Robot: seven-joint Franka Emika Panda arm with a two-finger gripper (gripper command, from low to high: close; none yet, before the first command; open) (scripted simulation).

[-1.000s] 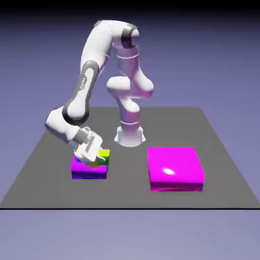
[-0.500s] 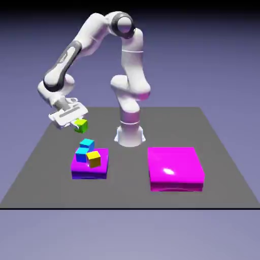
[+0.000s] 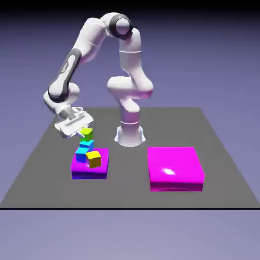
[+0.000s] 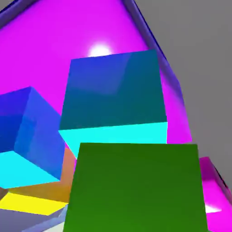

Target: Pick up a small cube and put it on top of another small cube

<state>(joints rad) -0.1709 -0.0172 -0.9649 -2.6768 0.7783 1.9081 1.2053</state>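
Observation:
My gripper point(image 3: 83, 130) is shut on the small lime cube point(image 3: 87, 133) and holds it directly over the pale turquoise cube point(image 3: 87, 144). The gap between the two cubes is very small, and I cannot tell whether they touch. In the hand view the lime cube's dark green side point(image 4: 136, 188) fills the bottom and hides the fingertips. The turquoise cube point(image 4: 113, 104) sits just beyond it. The turquoise cube rests on a small magenta block point(image 3: 90, 171).
A sky-blue cube point(image 3: 81, 154) and a yellow-orange cube point(image 3: 94, 159) sit on the same small magenta block point(image 4: 68, 41), close beside the turquoise one. A larger magenta block point(image 3: 175, 168) lies to the exterior view's right. The robot base point(image 3: 130, 134) stands behind.
The gripper lifted the lime cube off the small magenta block, swung up and left, then came down and right to hover over the turquoise cube.

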